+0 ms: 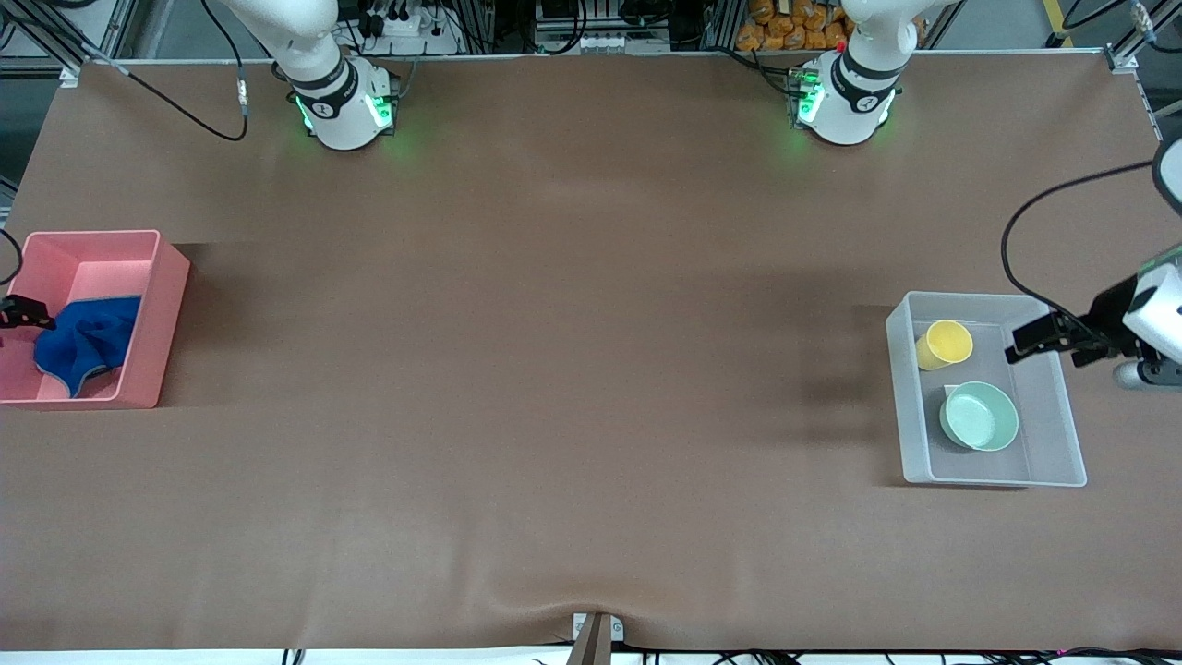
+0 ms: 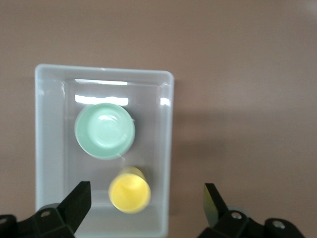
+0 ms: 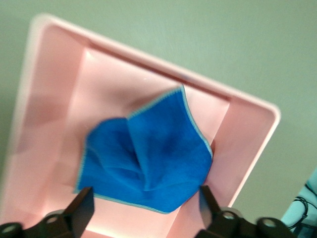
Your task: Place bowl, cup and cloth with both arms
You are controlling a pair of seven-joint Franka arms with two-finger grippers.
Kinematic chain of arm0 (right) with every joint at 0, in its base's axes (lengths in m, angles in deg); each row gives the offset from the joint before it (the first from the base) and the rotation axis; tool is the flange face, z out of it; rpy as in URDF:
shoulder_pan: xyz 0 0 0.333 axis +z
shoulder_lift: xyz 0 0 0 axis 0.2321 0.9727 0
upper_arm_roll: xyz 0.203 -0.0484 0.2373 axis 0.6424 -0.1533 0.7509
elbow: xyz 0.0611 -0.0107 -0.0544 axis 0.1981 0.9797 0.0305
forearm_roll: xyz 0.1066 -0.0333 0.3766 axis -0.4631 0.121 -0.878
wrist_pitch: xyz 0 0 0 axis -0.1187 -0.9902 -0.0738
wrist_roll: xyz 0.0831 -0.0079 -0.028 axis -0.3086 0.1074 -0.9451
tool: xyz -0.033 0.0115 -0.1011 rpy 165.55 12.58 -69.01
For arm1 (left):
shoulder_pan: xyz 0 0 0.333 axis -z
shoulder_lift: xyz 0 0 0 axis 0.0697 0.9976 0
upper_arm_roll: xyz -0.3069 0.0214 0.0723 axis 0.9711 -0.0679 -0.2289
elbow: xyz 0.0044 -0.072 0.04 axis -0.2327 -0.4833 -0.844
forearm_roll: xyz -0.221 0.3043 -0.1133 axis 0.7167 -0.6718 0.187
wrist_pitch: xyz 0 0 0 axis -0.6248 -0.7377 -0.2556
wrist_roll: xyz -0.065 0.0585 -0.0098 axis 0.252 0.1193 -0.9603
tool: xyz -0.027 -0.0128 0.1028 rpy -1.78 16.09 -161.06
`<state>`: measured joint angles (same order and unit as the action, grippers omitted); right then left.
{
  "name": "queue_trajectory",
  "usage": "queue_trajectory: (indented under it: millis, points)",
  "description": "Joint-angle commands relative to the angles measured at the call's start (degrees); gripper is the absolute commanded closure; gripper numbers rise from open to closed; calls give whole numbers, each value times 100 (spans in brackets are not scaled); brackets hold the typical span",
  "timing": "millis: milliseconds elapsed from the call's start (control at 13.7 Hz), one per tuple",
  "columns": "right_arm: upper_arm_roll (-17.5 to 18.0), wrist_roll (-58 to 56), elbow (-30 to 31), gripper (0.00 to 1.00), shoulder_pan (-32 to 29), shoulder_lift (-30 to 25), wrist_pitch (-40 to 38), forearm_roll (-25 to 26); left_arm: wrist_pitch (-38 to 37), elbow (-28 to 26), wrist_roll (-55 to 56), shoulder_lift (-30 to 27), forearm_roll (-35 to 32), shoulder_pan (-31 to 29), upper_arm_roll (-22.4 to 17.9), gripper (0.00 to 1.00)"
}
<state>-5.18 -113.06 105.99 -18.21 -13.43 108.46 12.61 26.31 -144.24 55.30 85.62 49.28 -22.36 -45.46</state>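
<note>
Brown table [image 1: 554,369]: both end effectors, left [image 1: 1020,349] & right [image 1: 23,314], spread apart over bins.

Pink bin [image 1: 148,319] at right arm's end; clear bin [image 1: 1053,434] at left arm's end, brown tbl [image 1: 554,369].

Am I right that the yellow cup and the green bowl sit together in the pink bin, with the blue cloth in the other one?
Not quite. The cup and bowl share the clear bin, as the front and left wrist views show. The cloth lies in the pink bin.
</note>
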Motion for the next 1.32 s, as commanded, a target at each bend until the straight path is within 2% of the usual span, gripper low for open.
queue_trajectory:
  millis: [0, 146, 365, 438, 511, 584, 731, 950, 1242]
  points:
    - [-1, 713, 134, 0, 480, -575, -459, -72, -506, 101, 737, -497, -223, -18, 423, 0]
    - [8, 1388, 143, 0, 928, -900, -810, -80, -691, 84, 958, -796, -277, -27, 652, 0]
    - [16, 2575, 151, 0, 1771, -1313, -1329, -150, -911, 127, 941, -1069, -303, 17, 653, 0]
    - [16, 3031, 151, 0, 2087, -1454, -1522, -325, -938, 119, 924, -1122, -303, 365, 418, 0]
    - [8, 3453, 151, 0, 2352, -1586, -1672, -431, -1190, 127, 993, -1123, -303, 882, -106, 0]
    - [8, 3849, 151, 0, 2615, -1709, -1778, -449, -1419, 145, 1003, -1114, -303, 1113, -399, 0]
    - [16, 4395, 151, 0, 3038, -1990, -2049, -528, -1675, 338, 1012, -1114, -312, 1316, -533, 0]
    - [8, 5029, 169, 0, 3172, -2438, -2463, -791, -1878, 400, 1161, -1123, -697, 1624, -630, 0]
    - [43, 5391, 187, 0, 3137, -3071, -2981, -1117, -2098, 593, 1057, -1096, -707, 1661, -665, 0]
